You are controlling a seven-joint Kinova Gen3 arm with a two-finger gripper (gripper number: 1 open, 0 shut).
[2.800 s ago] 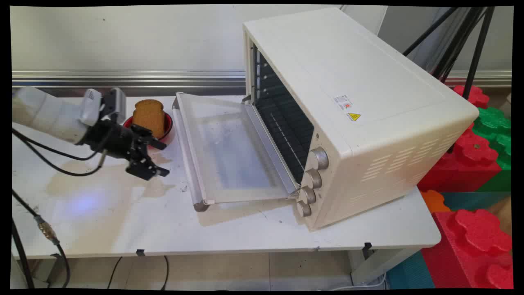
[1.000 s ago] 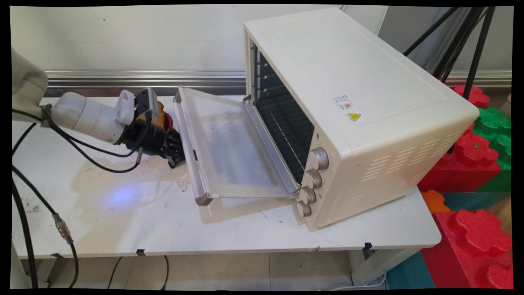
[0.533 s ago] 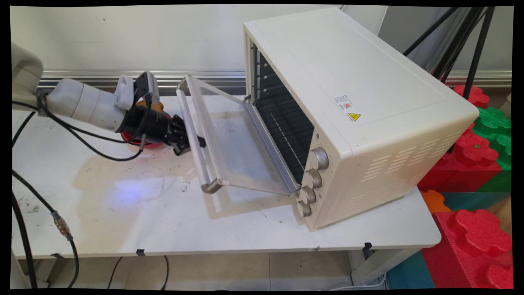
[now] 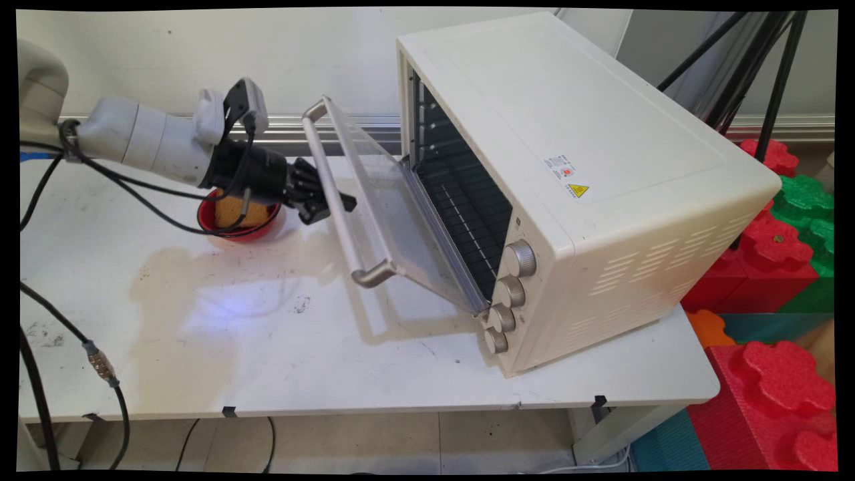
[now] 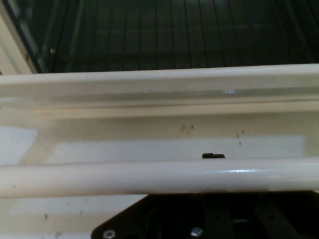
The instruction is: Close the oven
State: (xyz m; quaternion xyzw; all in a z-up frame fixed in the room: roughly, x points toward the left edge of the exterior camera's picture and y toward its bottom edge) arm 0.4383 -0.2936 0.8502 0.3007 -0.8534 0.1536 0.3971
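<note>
My gripper (image 4: 330, 204): it is at the handle bar of the oven door, about the middle of the bar's length. In the main view one black finger (image 4: 344, 198) reaches past the bar on the glass side. In the hand view the bar crosses right above my black linkage (image 5: 209, 219) and a black fingertip shows past it. The fingers are shut.

Handle bar (image 4: 342, 200): a long pale metal tube, fixed to the free edge of the door by a short bracket at each end. In the hand view the handle bar (image 5: 159, 177) runs flat across the whole picture.

Oven door (image 4: 394, 200): it has a glass panel and is hinged at the lower front of the oven. It stands tilted, about half way between flat and shut, with the free edge high. Through the glass I see the table under it.

Oven (image 4: 568, 174): a cream-white toaster oven on the right part of the table. The dark inside with the wire rack (image 5: 164, 35) is open to see. Four round knobs (image 4: 520, 259) stand in a column at the front corner.

Red bowl (image 4: 237, 224): it stands on the table under my wrist, just beside the door. It holds a piece of brown bread (image 4: 230, 210), partly hidden by my hand.

Table (image 4: 267, 361): white, with pale stains and small dark specks near the bowl.

Beside the table: big red and green foam blocks (image 4: 781, 247) on the right, and black tripod legs (image 4: 775, 87) behind the oven.
</note>
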